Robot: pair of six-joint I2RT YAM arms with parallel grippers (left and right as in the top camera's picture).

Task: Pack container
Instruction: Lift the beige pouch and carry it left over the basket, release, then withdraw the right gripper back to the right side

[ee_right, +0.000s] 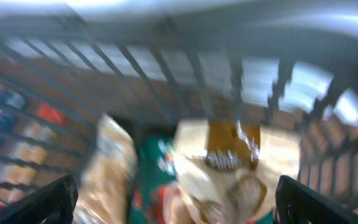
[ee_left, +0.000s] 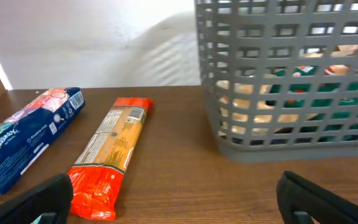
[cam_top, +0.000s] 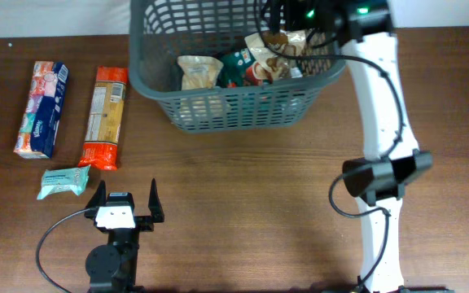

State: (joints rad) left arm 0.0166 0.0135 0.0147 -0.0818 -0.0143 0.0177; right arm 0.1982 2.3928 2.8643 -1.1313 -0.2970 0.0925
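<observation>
Left tool (cam_top: 126, 195): jaws wide, empty, well above the surface (cam_top: 243, 203).

Just ahead and to its left lay a small teal packet (cam_top: 63, 182). Likely hazard: a finger nudging it aside rather than straddling it.

Further ahead-left lay an orange pack (cam_top: 105, 116) and a tissue pack (cam_top: 42, 108), side by side with a slim gap. A finger set into that gap could shove the neighbour. Both were long, and either could catch the rim if carried crosswise.

Ahead and to the right stood the basket (cam_top: 218, 106), well apart and partly filled. Bare surface between gave free room.

Right tool (ee_right: 179, 205): jaws wide, nothing gripped, within the basket walls above a tan packet (ee_right: 229, 155). The lattice wall was close ahead and the view was blurred. Hazards: snagging wall or rim on withdrawal, or a clash if both tools worked there at once.
</observation>
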